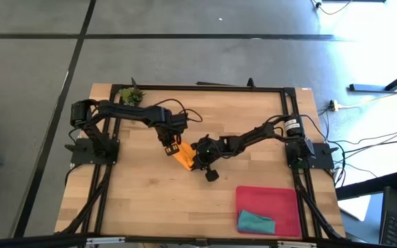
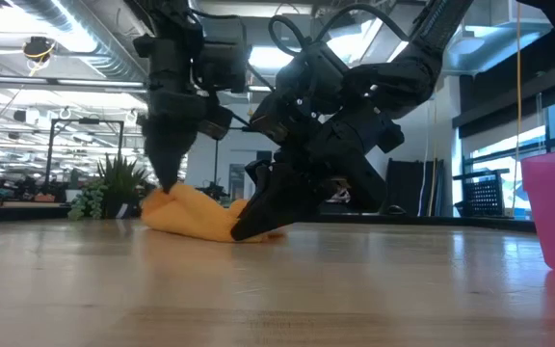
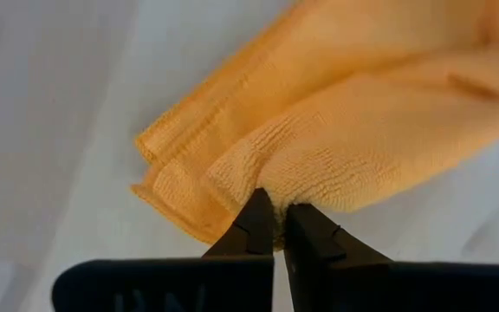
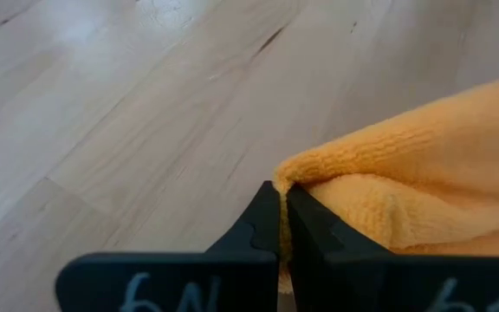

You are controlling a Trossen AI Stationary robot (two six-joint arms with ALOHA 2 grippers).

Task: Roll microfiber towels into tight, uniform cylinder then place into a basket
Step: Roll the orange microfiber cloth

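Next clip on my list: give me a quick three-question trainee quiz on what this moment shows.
1. True or false: the teal towel already lies in the pink basket.
2. Which cloth are both grippers pinching? A) the teal towel B) the orange towel C) neither
3. Fill in: the small green plant sits near the table's far ____ corner, on the robot's own side.

Key:
1. True. It is bunched in the basket's near corner.
2. B. The left gripper is shut on one end of the orange towel and the right gripper is shut on a folded edge at the other end, mid-table.
3. Left, beside the left arm's base.
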